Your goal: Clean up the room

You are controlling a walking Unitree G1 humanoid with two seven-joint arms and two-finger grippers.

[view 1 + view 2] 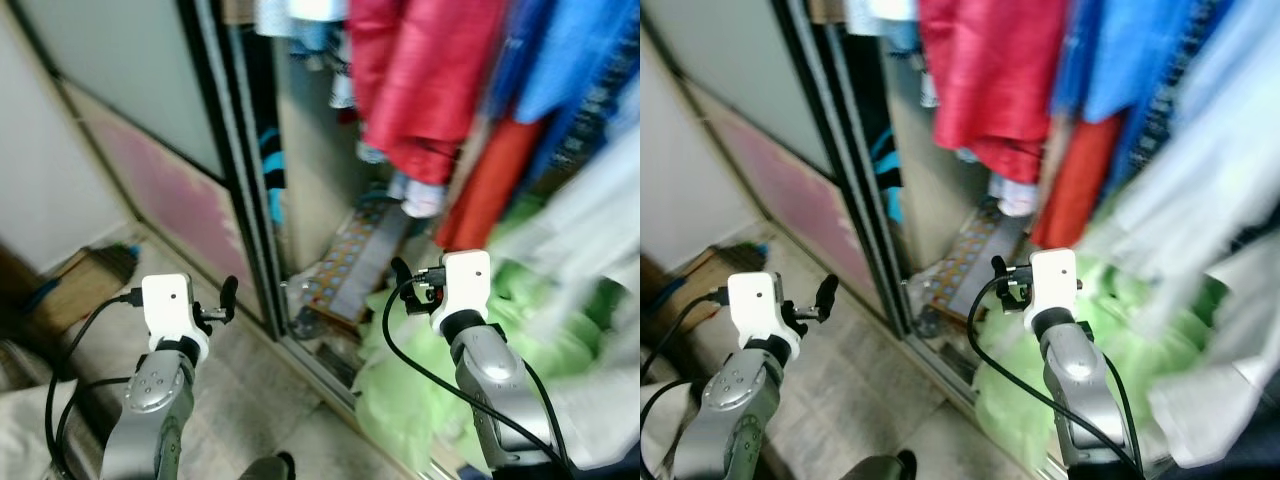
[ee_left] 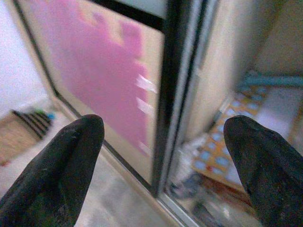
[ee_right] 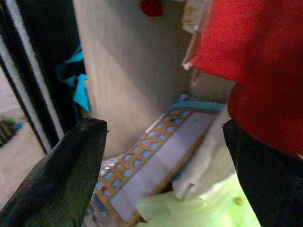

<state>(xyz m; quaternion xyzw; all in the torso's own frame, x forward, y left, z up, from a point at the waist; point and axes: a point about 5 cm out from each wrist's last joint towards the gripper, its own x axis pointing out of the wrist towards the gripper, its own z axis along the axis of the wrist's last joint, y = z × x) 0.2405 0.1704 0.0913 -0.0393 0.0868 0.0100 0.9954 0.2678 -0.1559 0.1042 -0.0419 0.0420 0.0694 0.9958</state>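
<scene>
I face an open wardrobe with a dark sliding door frame [image 1: 235, 180]. Inside hang a red garment [image 1: 420, 80], blue garments [image 1: 570, 60] and a blurred white one [image 1: 590, 230]. A heap of light green cloth [image 1: 420, 370] lies on the wardrobe floor, next to a flat board with a blue and orange pattern [image 3: 151, 161]. My right gripper [image 3: 163, 135] is open and empty, raised over the green heap and facing the board. My left gripper [image 2: 164, 137] is open and empty too, held up in front of the door frame.
A pink panel [image 1: 170, 190] covers the lower part of the sliding door. A brown mat with a dark brush [image 1: 85, 280] lies on the pale tiled floor [image 1: 240, 390] at the left. Black cables loop from both wrists.
</scene>
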